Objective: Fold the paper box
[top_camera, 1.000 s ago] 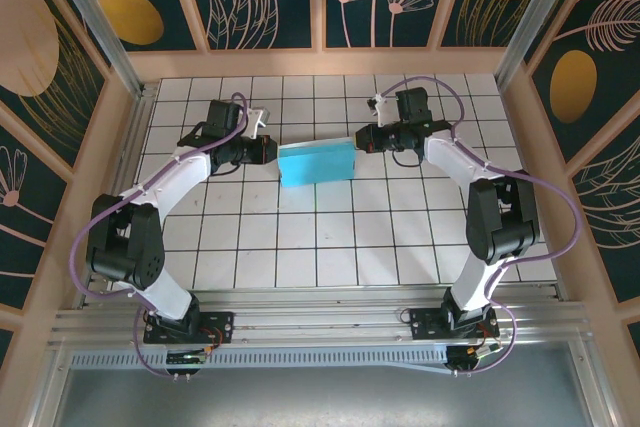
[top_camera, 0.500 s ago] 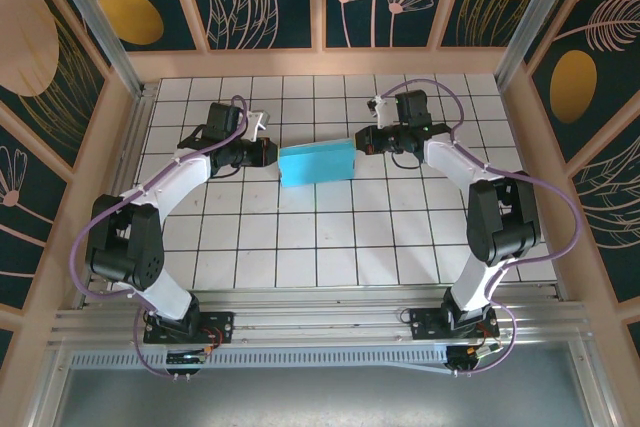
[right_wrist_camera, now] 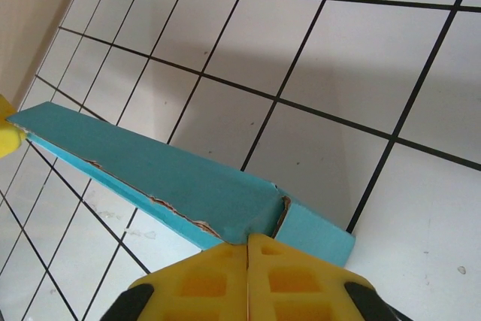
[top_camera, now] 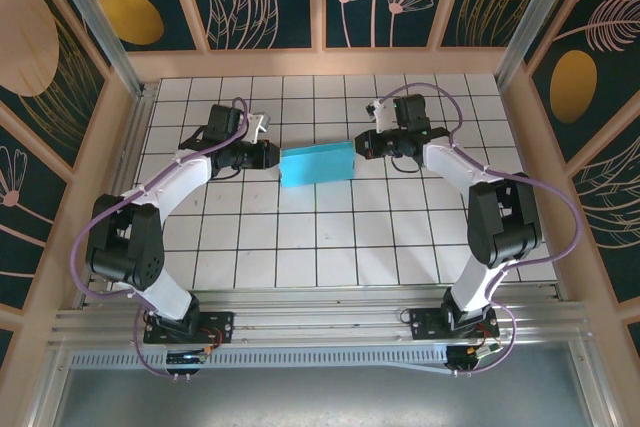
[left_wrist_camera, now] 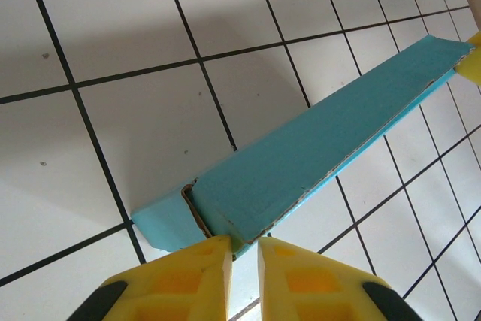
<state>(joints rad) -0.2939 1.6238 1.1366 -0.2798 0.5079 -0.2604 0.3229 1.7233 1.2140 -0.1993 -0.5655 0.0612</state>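
Box (top_camera: 316, 163): folded into a flat teal rectangle, raised above the tiled table (top_camera: 350, 237) in the far middle, long axis running left to right and slightly skewed, the right end a little farther from the arm bases. It sat between the two grippers.

Left gripper (top_camera: 272, 154): at the box's left end, pointing right. In the left wrist view (left_wrist_camera: 243, 242) the yellow fingers (left_wrist_camera: 188, 276) stood slightly apart, with a narrow slit between them and white tile showing through it. The near corner of the box (left_wrist_camera: 323, 155) met the slit right at the tips. A ragged brown cardboard edge ran along the seam toward the far end. An end flap was seen just left of the tips. Could not tell whether any cardboard was pinched.

Right gripper (top_camera: 360, 144): at the box's right end, pointing left. In the right wrist view (right_wrist_camera: 248, 240) the fingers (right_wrist_camera: 293, 276) were pressed together, with only a thin line between them. The end of the box (right_wrist_camera: 165, 174) touched the tips, an end flap lying just to the right of them. Could not tell whether a layer of card sat between the pads.

In each wrist view the box's far end met a yellow fingertip of the opposite gripper, at the frame edge.
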